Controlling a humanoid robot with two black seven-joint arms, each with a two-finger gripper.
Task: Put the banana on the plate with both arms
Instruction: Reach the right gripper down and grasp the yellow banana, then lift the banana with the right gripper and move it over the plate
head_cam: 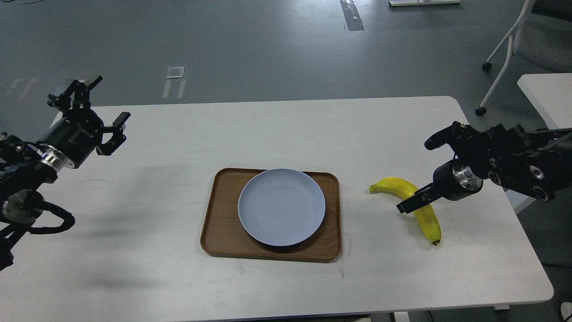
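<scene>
Head view: one frame, looking forward and down over a white table.
Right pincer: reaches in from the right edge, held just above the tabletop; its two black fingers are both at its low end over the banana, seen nearly edge-on, one behind the other, and nothing is held between them.
Right pincer's fingers: lie across the middle of the banana as seen from here; whether they touch the fruit or only pass over it cannot be told.
Banana: lies flat on the table directly under and beside the right pincer, curved, one end pointing toward the plate, its dark tip toward the near table edge.
Left pincer: raised over the far left part of the table, well apart from the banana; its fingers stand clearly apart and hold nothing.
Plate: pale grey-blue, round, bare; it sits to the left of the right pincer, between the two pincers, nearer the right one.
Tray: brown wood, rectangular, under the plate; the plate rests toward its right and far side.
Gap: bare white tabletop separates the banana's nearest end from the tray's right rim.
Background: grey floor and a chair beyond the right pincer.
</scene>
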